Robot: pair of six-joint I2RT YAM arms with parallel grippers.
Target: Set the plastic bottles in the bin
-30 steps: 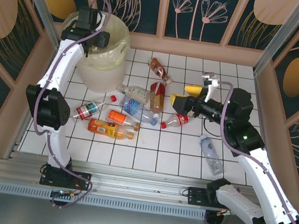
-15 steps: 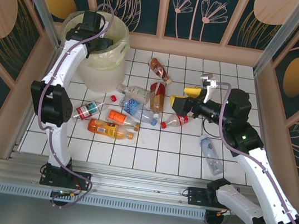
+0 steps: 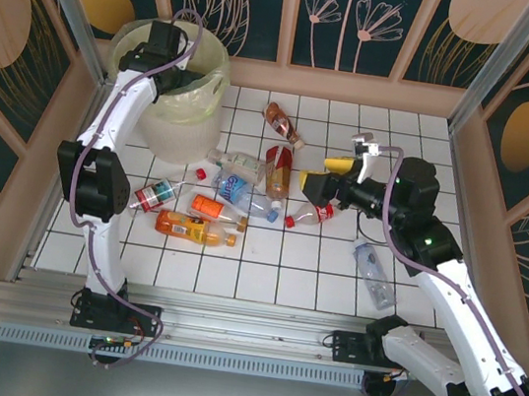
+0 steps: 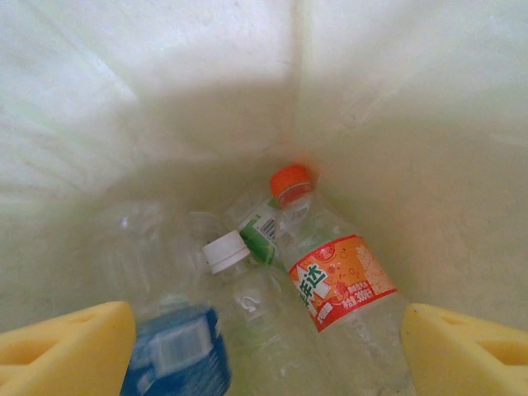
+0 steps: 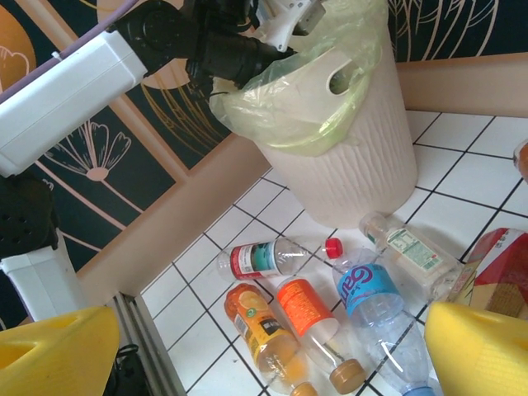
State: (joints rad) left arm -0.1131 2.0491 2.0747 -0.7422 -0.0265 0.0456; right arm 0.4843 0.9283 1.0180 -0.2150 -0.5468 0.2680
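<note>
1. The left gripper [image 4: 264, 355] is down inside the bin [image 3: 183, 131], hanging over the stuff at the bottom. Its yellow fingers [image 4: 66, 351] are spread wide with nothing between them, so it's open and empty.
2. Right under it, at the bottom of the bin, I can see at least four bottles jumbled together. There's an orange-capped bottle [image 4: 334, 276] with an orange label, a white-capped bottle [image 4: 243, 260], another with a green label, and a blue-wrapped bottle [image 4: 177, 355].
3. The right gripper [image 3: 326, 170] is well away from the bin, over on the far side of the bottle scatter, well above the floor tiles [image 3: 331, 288]. Its jaws are wide apart too and it isn't gripping anything.
4. Plenty is left on the floor. A clear bottle [image 3: 235, 164] lies just beside the foot of the bin.
5. A bit further out from the bin are a blue-label bottle [image 3: 240, 194], a red-label bottle [image 3: 155, 197] and two orange bottles [image 3: 195, 230] lying close together.
6. A brown bottle [image 3: 282, 121] lies off on its own, level with the bin.
7. The cola bottle [image 3: 310, 215] lies below the right gripper.
8. The lone clear bottle [image 3: 375, 274] is the furthest from the bin, well apart from the rest.
</note>
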